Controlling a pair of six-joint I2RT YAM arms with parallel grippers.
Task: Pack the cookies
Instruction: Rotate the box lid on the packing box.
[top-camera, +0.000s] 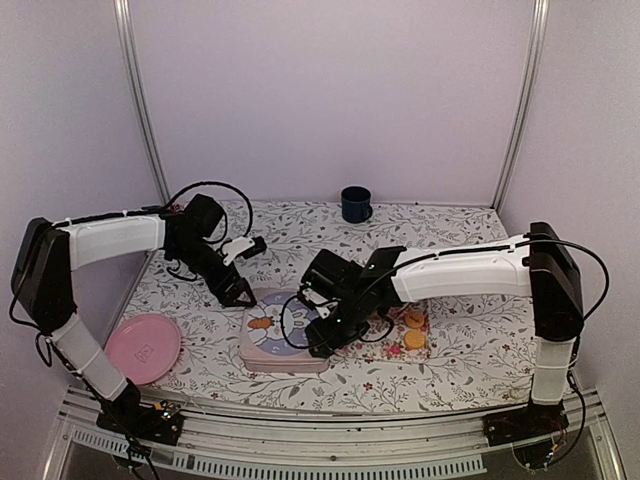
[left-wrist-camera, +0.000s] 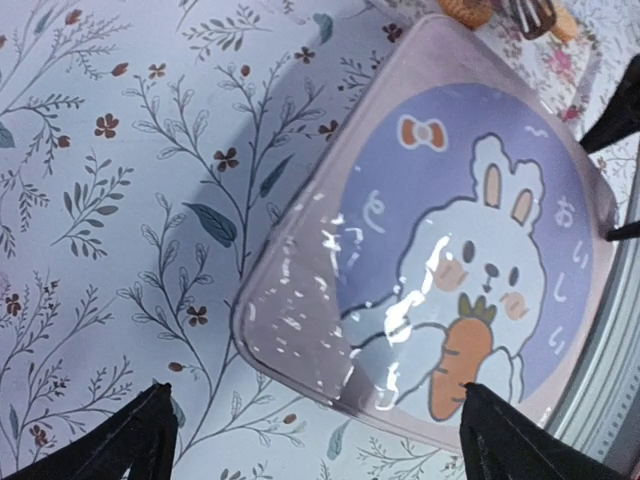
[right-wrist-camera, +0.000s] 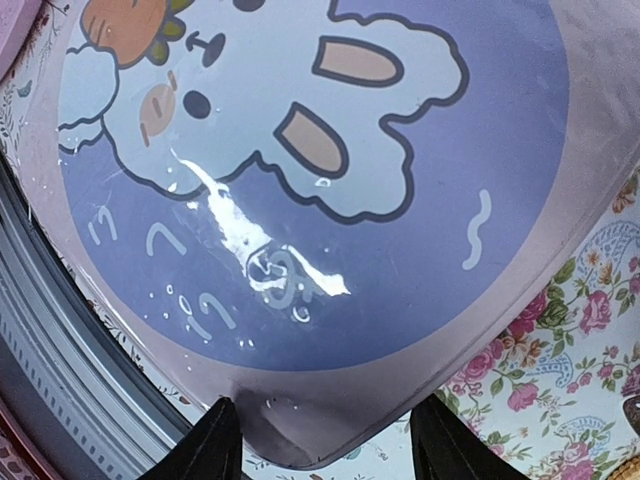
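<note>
Rabbit-print lid (top-camera: 283, 335) is on its box (top-camera: 285, 362), mid surface (top-camera: 470, 360). Right claw (right-wrist-camera: 325, 420) has one lid corner between its part-open fingers, probably to lift or steady it. Left claw (left-wrist-camera: 315, 395) is spread wide over another corner, touching nothing and likely about to assist. Cookies (top-camera: 412, 330) lie on a floral mat (right-wrist-camera: 560, 330) just right of the box, not yet packed.

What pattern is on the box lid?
The lid shows a white rabbit with an orange carrot; left wrist view.
</note>
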